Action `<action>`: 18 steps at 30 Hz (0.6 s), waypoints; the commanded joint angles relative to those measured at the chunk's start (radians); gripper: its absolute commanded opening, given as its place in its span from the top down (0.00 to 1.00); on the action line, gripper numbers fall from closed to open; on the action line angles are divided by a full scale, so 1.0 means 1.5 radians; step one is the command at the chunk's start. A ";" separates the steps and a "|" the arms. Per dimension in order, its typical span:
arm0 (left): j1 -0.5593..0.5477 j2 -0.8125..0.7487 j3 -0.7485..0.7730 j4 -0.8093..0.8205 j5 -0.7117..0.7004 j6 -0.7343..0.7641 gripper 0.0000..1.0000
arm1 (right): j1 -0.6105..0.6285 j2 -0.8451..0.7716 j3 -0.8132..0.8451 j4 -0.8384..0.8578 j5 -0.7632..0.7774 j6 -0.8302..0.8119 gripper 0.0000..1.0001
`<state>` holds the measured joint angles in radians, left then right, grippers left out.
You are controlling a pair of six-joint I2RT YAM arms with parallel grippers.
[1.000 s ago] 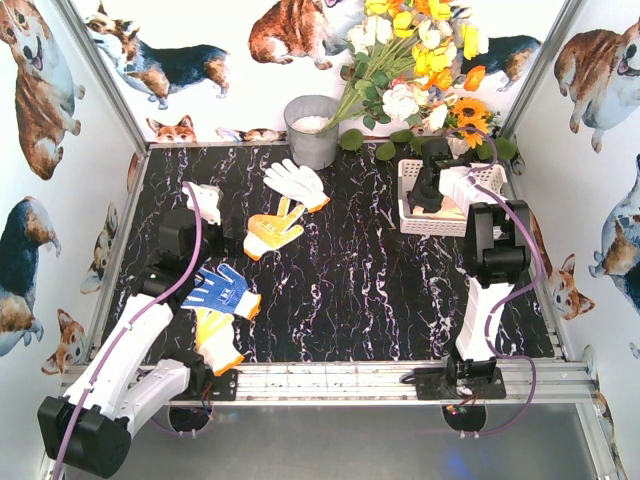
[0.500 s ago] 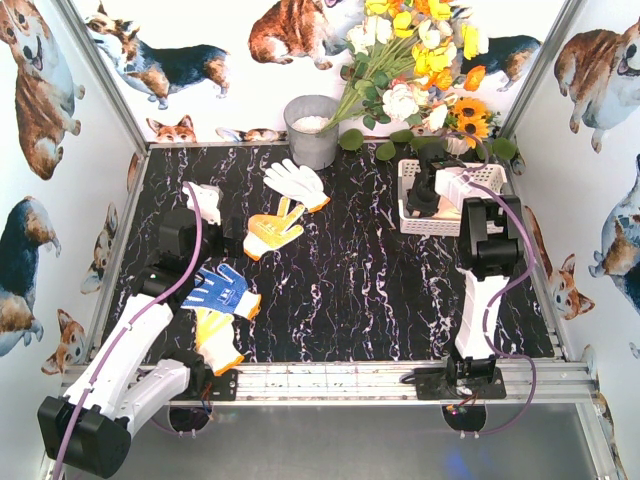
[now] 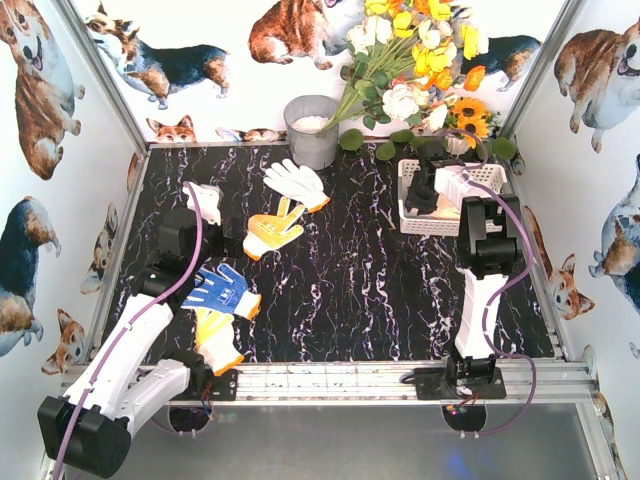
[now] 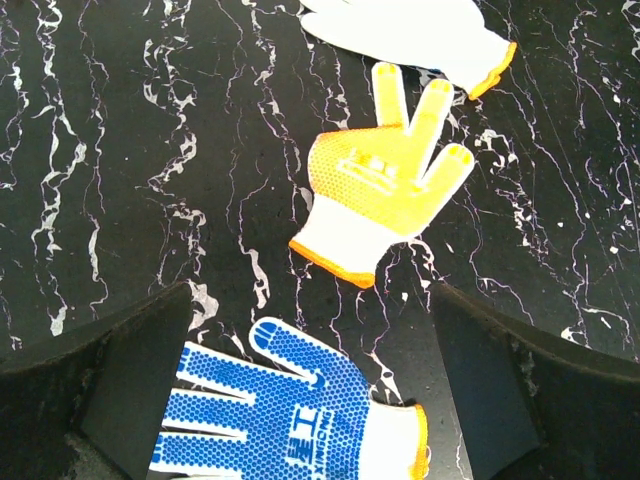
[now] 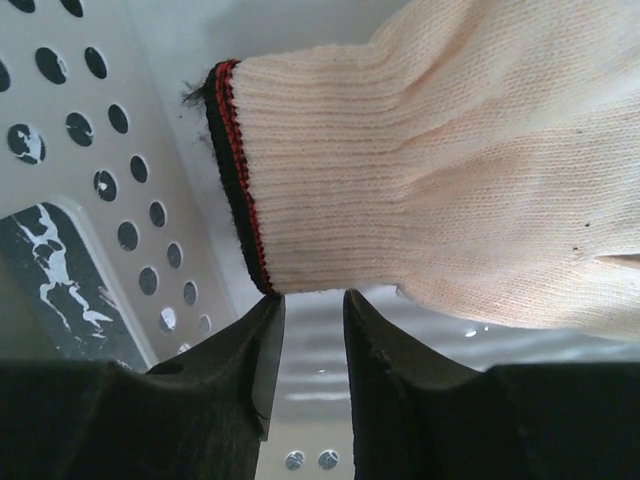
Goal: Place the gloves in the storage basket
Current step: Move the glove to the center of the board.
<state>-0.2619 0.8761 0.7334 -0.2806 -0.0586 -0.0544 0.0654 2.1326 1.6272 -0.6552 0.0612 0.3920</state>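
The gloves (image 3: 272,228) look limp, light knit, best pinched at cuff or palm: the blue glove (image 4: 290,430) lies nearest, under the wide-spread, empty left gripper (image 4: 310,330), the yellow-palmed glove (image 4: 385,190) and white glove (image 4: 410,25) beyond. Farthest, a beige glove (image 5: 450,180) rests in the storage basket (image 5: 160,60), the right gripper (image 5: 305,310) narrowly parted at its cuff, pinching nothing.

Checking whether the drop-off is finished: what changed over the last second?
The right arm's elbow swung slightly left; the right gripper, over the storage basket, narrowed its jaws slightly, nothing between them. The beige glove lies in the basket beyond its tips. Unchanged: the open left gripper above the blue glove, the yellow glove, the white glove.
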 commanded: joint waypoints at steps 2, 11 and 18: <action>0.008 -0.006 0.002 -0.001 -0.008 0.001 0.00 | 0.000 -0.094 -0.013 0.034 -0.037 -0.013 0.63; 0.008 -0.013 0.008 -0.039 -0.044 -0.093 0.00 | 0.001 -0.303 -0.097 0.064 -0.085 -0.018 0.55; 0.008 -0.009 -0.009 -0.100 -0.046 -0.194 0.00 | 0.016 -0.491 -0.202 0.077 -0.141 -0.015 0.49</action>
<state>-0.2619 0.8642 0.7334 -0.3698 -0.1165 -0.2363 0.0708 1.5230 1.3930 -0.5728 -0.0841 0.3775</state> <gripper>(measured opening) 0.993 0.496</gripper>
